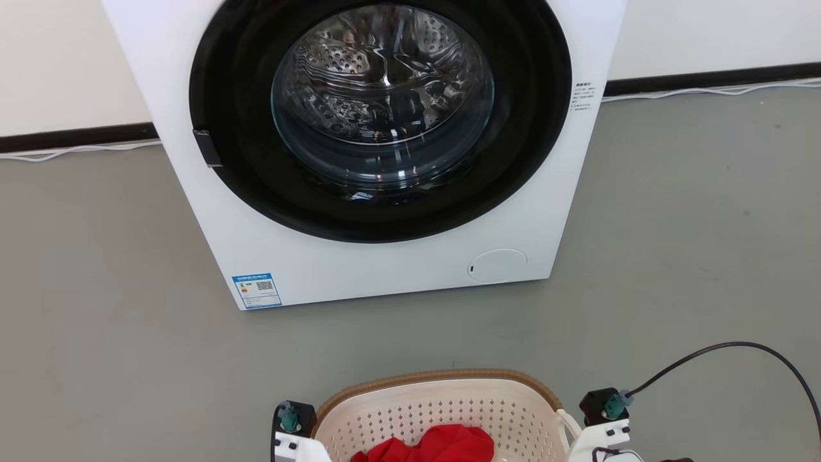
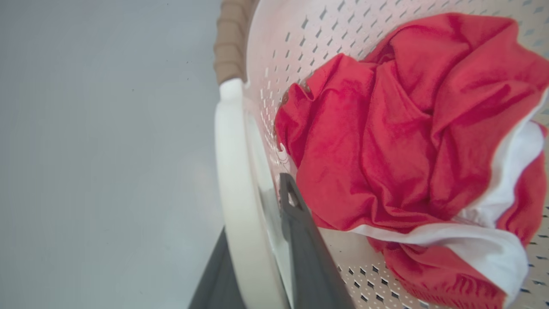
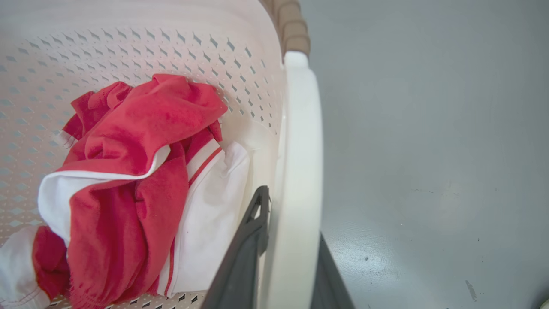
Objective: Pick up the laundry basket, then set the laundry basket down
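Cream-white plastic is clamped from both sides: the laundry basket (image 1: pixel 442 401) is held between the 2 pincers. The left gripper (image 2: pixel 257 214) is closed across the left loop handle (image 2: pixel 233 171) and the right gripper (image 3: pixel 296 223) across the right handle (image 3: pixel 302 150), with 1 finger either side of each loop. Red-and-white clothing (image 2: pixel 386 128) is heaped just inward of the inner fingers. Whether the floor (image 1: pixel 96 321) has been cleared cannot be told. Both arms are best moved together and level, so nothing is tipped.
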### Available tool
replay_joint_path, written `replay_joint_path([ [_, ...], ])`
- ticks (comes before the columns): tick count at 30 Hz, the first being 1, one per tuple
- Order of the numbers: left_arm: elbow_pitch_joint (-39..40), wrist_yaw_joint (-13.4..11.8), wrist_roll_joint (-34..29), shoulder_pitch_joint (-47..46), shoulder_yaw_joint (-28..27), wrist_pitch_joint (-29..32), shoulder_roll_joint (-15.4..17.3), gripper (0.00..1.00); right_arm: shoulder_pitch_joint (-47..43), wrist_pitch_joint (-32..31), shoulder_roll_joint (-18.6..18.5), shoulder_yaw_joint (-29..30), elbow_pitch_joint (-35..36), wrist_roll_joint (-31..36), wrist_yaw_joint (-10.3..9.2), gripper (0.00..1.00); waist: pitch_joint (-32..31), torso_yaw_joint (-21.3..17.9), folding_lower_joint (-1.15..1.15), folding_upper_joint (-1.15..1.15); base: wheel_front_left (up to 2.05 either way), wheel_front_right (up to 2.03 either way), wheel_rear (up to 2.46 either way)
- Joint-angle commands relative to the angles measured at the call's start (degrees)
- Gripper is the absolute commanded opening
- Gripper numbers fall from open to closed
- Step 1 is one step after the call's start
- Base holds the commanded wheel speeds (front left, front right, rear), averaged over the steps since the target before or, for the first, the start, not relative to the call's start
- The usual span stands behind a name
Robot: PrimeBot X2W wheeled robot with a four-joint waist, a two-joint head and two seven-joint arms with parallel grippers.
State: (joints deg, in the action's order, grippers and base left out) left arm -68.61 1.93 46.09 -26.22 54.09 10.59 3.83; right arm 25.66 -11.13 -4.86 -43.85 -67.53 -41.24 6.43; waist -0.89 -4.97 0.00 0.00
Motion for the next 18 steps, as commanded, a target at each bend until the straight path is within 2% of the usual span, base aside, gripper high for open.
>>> replay_joint_path([
  [1, 1.87, 1.06, -0.36, -0.62, 0.02, -0.08, -0.94, 0.00, 1.18, 0.67, 1.98, -1.38, 2.09, -0.01, 1.06, 0.00, -0.06, 0.11, 0.00, 0.00, 0.00, 0.00, 0.00],
  [18, 1.43, 0.78, 2.71, -1.23, 2.05, -1.00, -0.95, 0.00, 1.93, 1.31, 1.98, -3.78, 1.32, -2.52, 1.06, 0.00, -0.35, 0.58, 0.00, 0.00, 0.00, 0.00, 0.00],
])
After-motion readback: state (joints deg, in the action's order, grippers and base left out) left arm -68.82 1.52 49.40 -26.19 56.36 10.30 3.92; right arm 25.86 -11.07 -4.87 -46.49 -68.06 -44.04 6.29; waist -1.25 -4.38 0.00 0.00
